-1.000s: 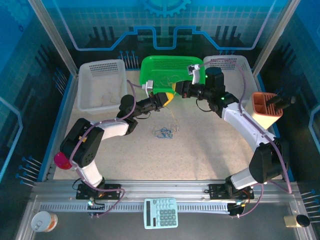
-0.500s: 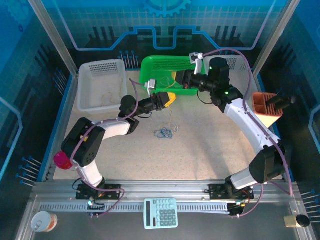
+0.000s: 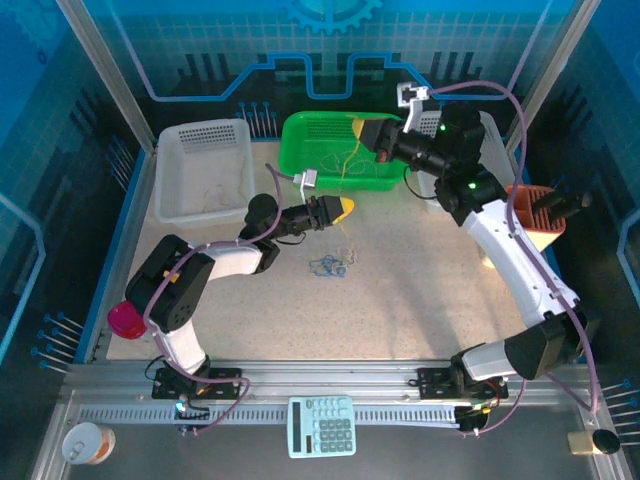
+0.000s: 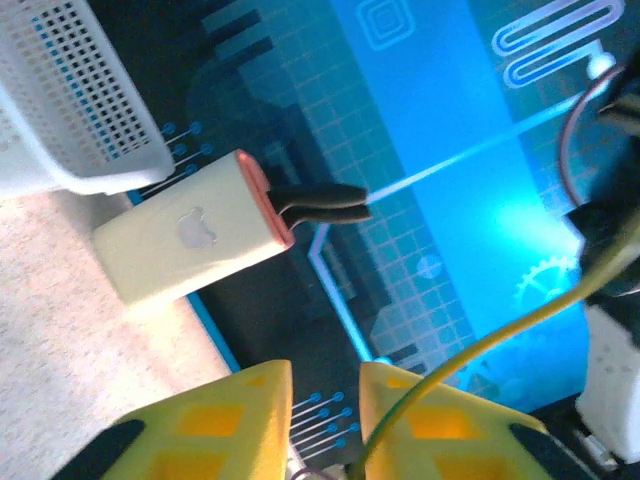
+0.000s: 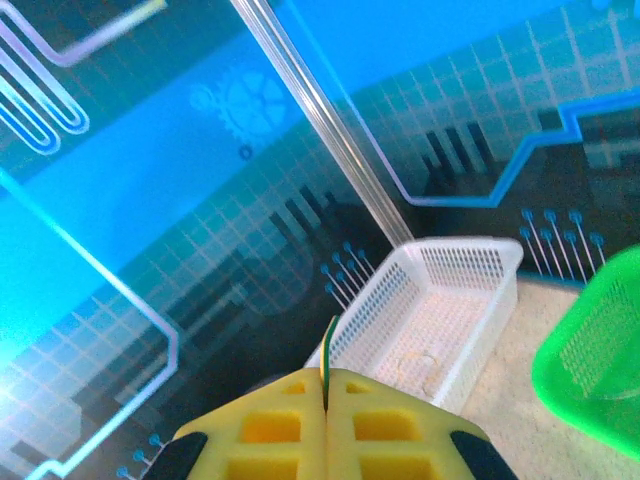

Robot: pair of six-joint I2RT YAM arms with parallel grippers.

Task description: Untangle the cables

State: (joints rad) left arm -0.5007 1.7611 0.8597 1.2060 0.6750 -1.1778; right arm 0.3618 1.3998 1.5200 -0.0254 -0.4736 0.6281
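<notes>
Two grippers working: right gripper (image 3: 366,133) clamped on a yellowish cable (image 3: 349,162) dangling over the green basket (image 3: 310,135), left gripper (image 3: 343,208) slightly parted nearby. On the table (image 3: 420,290) lies the blue tangle (image 3: 328,265): featherlight, limp, probably best pinched at a loose end.

Item: right gripper (image 5: 327,385), yellow fingers (image 5: 265,425) pressed together, thin cable (image 5: 328,350) pinched between. Behind are seen: white basket (image 5: 440,320); green basket (image 5: 595,365) at right edge; sandy worktop (image 5: 515,395) between them.
</notes>
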